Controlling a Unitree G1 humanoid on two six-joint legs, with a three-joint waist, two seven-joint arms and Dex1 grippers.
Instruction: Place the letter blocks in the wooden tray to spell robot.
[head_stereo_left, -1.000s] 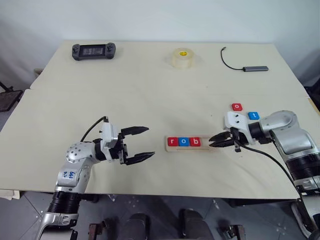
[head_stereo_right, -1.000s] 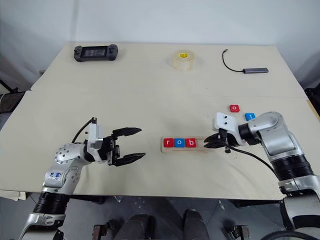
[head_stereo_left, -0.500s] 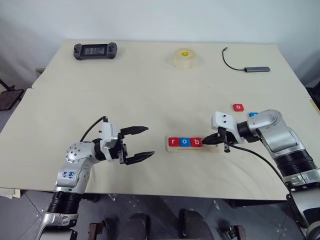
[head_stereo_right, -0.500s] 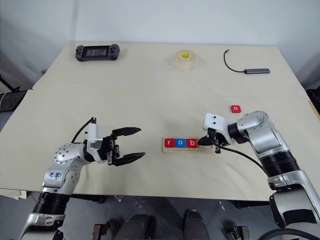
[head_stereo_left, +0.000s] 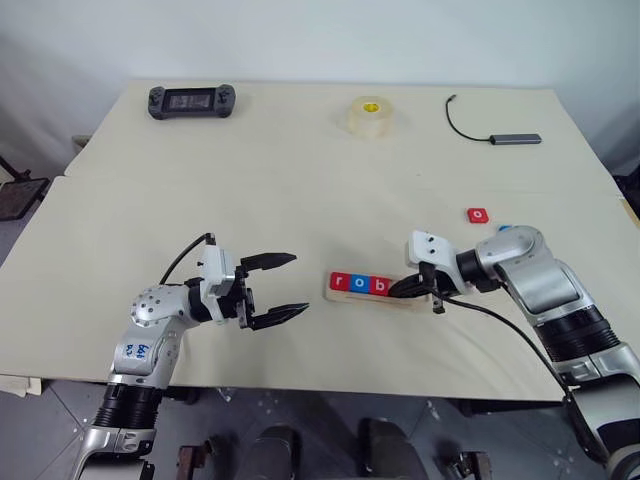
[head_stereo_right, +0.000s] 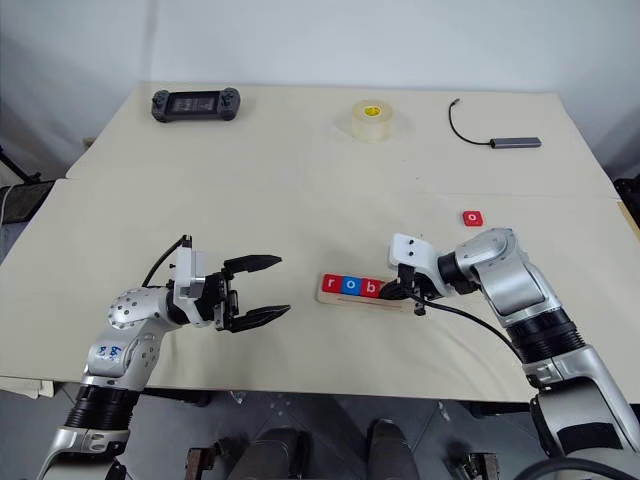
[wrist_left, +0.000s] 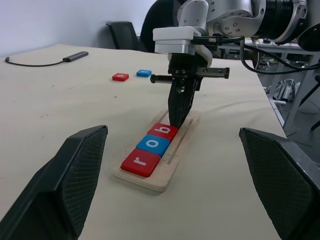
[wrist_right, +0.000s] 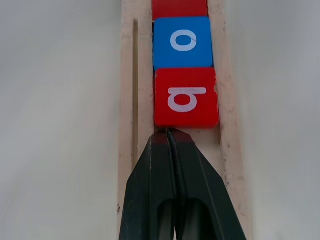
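Wooden tray (head_stereo_left: 400, 299) holding r, o, b tiles (head_stereo_left: 361, 284), right gripper (wrist_right: 169, 135) pressed together against the b, left gripper (head_stereo_left: 285, 286) spread apart well left of the tray.

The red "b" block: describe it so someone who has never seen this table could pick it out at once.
Find the wooden tray, the pale strip lying near the table's front edge between the two arms. Three letter blocks sit in a row in its slot. The red "b" block is the end one nearest the right gripper, whose shut jaws meet its edge; the red "r" is at the far end.
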